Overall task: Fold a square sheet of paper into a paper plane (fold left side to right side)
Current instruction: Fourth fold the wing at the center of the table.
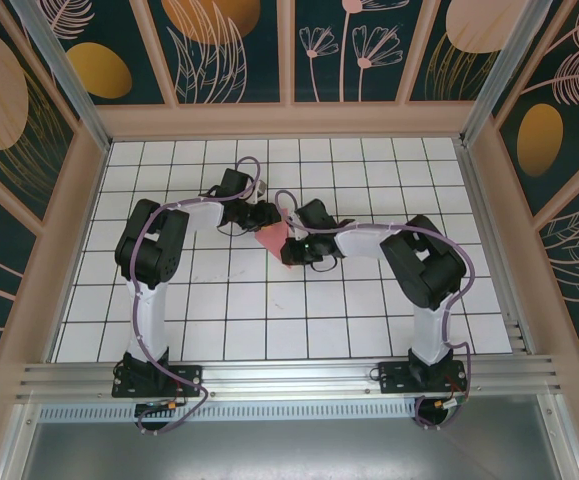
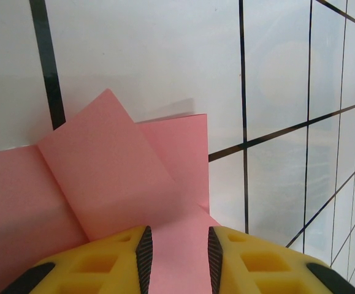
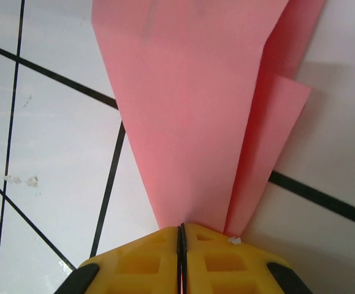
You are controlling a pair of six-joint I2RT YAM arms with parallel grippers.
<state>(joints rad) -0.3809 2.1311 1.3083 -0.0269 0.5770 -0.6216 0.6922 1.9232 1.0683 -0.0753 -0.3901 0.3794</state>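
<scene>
Paper plane [image 1: 272, 240]: salmon-pink, only part folded, lay on the white gridded desk [image 1: 369, 300] near its middle, between the two arms.

Left side: left claw [image 1: 265, 216] reached in from the far left and sat low at the paper's upper-left edge. From its wrist camera, the yellow fingers [image 2: 251, 257] stood part way apart, with black pads [image 2: 145, 251] facing each other across a clear gap. A strip of the pink paper ran flat through that gap. No pinch was seen, so the jaws straddled the sheet rather than clamped it. Ahead of the fingers a folded-over flap [image 2: 103, 165] lay skewed, one corner pointing away, with a second layer showing behind it to the right.

Centre: the paper sat across a black grid line [image 2: 244, 92]. Its outline was mostly hidden by both claws in the overhead view.

Right side: right claw [image 1: 294, 248] came in from the right, low at the paper's lower-right end. Its wrist camera showed the two yellow fingers [image 3: 226, 263] pressed together, with only a thin seam between them. The paper tapered down to its narrow end right at that seam, flat under the fingertips. A narrower under-layer [image 3: 269, 153] stuck out on the right of the main panel.
</scene>
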